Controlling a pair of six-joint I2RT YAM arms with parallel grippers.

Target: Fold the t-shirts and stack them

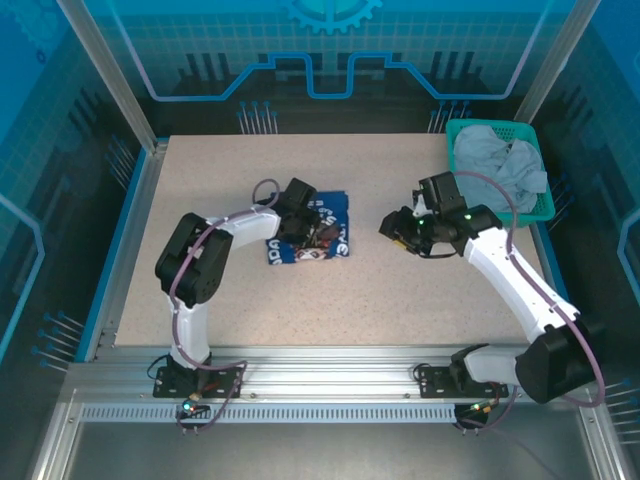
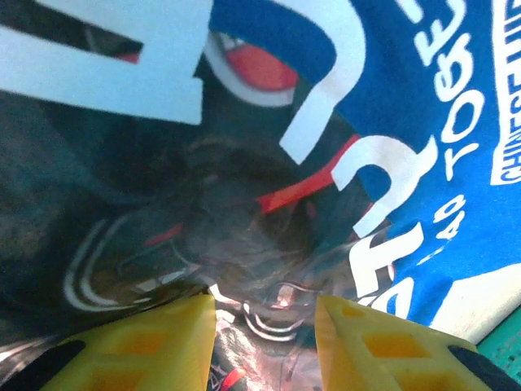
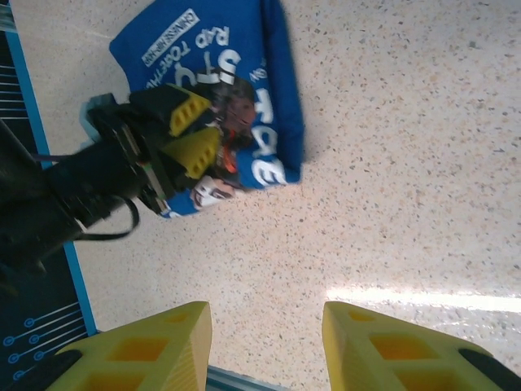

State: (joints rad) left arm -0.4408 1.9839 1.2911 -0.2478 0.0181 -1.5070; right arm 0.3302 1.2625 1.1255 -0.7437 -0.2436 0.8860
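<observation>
1. The worktop [image 1: 380, 300] is a pale speckled slab, stone-like and somewhat glossy, with a blue edge down its left side.
2. A teal plastic mesh basket [image 1: 500, 126] stands at the far right corner. The grey t-shirt [image 1: 495, 165] lies in it, crumpled, soft and plain, with part of it draped over the right rim.
3. The blue t-shirt [image 1: 338, 212] lies folded into a rough square left of the middle of the worktop. The left wrist view of the shirt [image 2: 423, 163] shows white lettering, of which I can read "TOGE". There is also a small boxed line too fine to make out, and big white block letters cut off at the frame edge. The red and dark print looks glossy and wrinkled.
4. The left claw [image 1: 314, 234] has yellow plastic fingers. It points down at the print with its tips [image 3: 199, 130] about half apart, and I see no cloth gripped between them [image 2: 264, 305].
5. The right claw [image 3: 267, 318] hangs over bare worktop just right of the blue t-shirt [image 3: 277, 98]. It is partly open and holds nothing.
</observation>
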